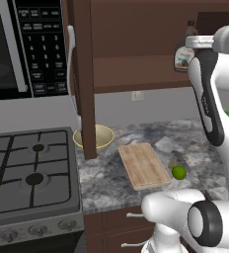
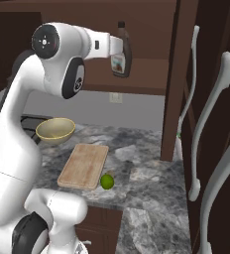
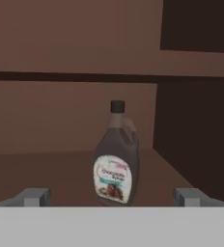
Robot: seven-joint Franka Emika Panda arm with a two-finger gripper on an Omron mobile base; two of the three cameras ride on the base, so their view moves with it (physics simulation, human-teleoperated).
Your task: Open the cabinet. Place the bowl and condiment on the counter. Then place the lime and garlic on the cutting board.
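Observation:
The cabinet stands open, its left door [image 1: 84,79] swung out over the counter. A dark brown condiment bottle [image 3: 116,164] with a white label stands upright on the cabinet shelf [image 1: 136,74]. The condiment bottle [image 2: 121,52] is just beyond my gripper [image 2: 113,48], and the condiment bottle [image 1: 184,53] is level with it. My gripper [image 3: 113,198] is open, its fingertips [image 3: 36,197] wide apart either side of the bottle without touching it. The yellow bowl [image 1: 93,137] sits on the counter by the door. The lime [image 1: 178,172] lies beside the wooden cutting board [image 1: 143,165]. I cannot make out the garlic.
A gas stove [image 1: 32,173] lies left of the marble counter [image 1: 136,136], with a microwave [image 1: 18,44] above it. Tall cabinet doors with long handles [image 2: 206,124] stand close on the right. A wall outlet [image 1: 136,95] sits under the shelf. My own arm [image 2: 23,124] rises over the counter's left.

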